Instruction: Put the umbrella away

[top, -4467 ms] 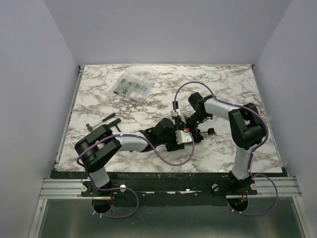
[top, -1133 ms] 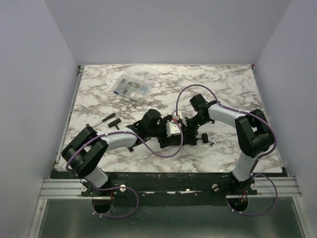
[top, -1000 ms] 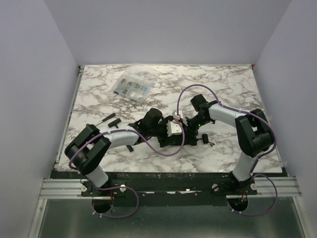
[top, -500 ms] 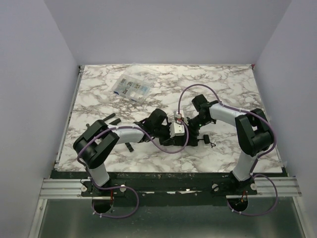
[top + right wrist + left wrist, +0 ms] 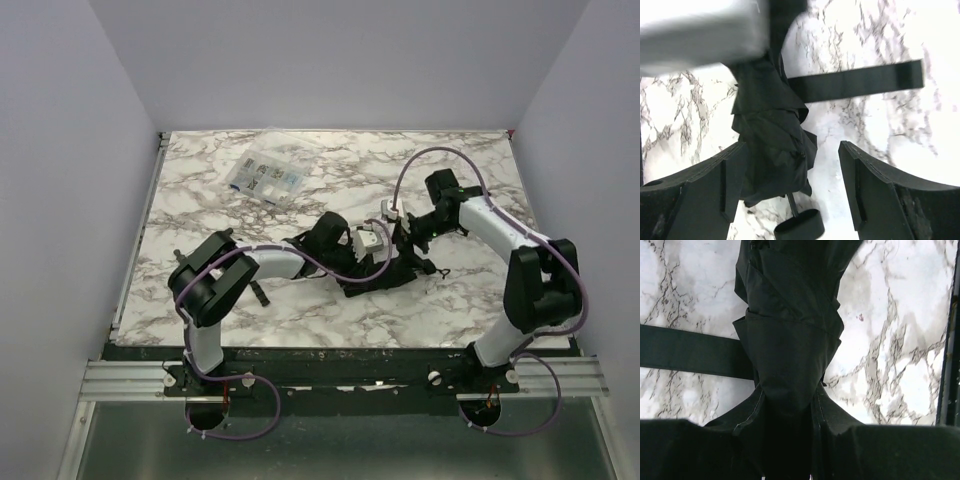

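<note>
Right wrist, umbrella [image 5: 771, 150] between open jaws

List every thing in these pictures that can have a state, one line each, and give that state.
umbrella, collapsed, canopy bunched, lying on the table
closing strap, unfastened, lying flat
left gripper, shut on the umbrella's canopy
right gripper, open, a finger on either side of the canopy
compartment box, lying flat; lid state too small to tell
</note>
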`<state>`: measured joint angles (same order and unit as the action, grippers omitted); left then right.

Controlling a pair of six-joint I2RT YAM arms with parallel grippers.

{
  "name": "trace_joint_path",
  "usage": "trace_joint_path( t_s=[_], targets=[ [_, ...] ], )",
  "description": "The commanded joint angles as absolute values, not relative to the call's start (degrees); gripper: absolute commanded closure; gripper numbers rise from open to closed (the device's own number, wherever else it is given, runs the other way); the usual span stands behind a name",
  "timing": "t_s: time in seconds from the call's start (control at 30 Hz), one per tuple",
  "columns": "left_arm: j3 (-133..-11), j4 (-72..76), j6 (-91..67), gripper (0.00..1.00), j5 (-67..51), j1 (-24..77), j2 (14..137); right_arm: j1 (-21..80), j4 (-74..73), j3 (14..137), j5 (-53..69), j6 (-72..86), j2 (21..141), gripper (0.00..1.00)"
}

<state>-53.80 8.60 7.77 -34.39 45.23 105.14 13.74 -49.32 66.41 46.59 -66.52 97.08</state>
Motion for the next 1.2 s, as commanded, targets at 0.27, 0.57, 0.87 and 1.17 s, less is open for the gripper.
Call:
trace_joint_path(
  t_s=[0.27,0.57,0.87,1.17],
  targets=[
    [-58.4,-14.2,-6.7,0.97,-42.5,43.9,123.9,13.8,-43.2,48.0,51.5,-99.6,77.3,0.00],
    [-61.8,-17.0,-9.3,0.96,-44.4,42.4,127.5,14.7,-31.8,39.6,44.5,-103.3,78.7,0.00],
    [-65.0,-18.5,-11.2,0.96,-46.5,42.2,129.1,16.6,-21.8,34.2,39.5,-101.5,81.3,0.02],
    [-67.7,-17.8,-15.8,0.87,-51.2,41.3,129.5,18.5,-26.1,34.2,32.3,-100.2,85.3,0.54]
  ],
)
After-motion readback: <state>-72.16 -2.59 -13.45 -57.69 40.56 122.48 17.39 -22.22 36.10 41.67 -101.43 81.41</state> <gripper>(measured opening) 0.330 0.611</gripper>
